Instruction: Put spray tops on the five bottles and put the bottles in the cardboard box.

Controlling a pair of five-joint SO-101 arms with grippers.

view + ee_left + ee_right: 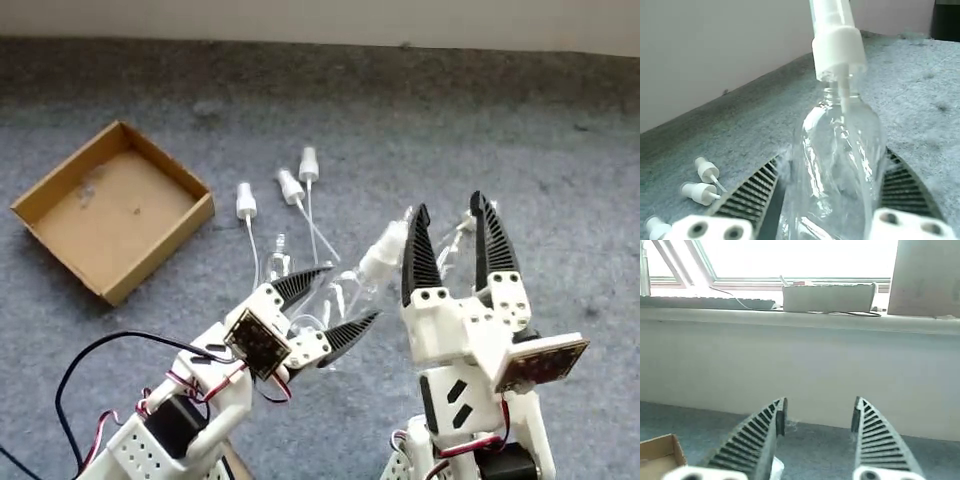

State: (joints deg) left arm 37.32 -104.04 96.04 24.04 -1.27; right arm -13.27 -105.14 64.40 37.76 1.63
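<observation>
While the left tool (355,292) pinches a clear bottle (840,165) by its body, likely to steady it for capping, the right tool (449,204) stands spread and empty just beyond the bottle's neck. A spray top (837,45) sits on that neck. The left wrist view shows its tube running down inside the glass, which the high view cannot resolve. Three loose spray tops (290,185) lie on the tabletop (500,130) near the cardboard box (165,250), and the high view shows no bottle in it yet.

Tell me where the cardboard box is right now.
High view: the cardboard box sits open on the carpet at the left, just left of three loose spray tops.
</observation>
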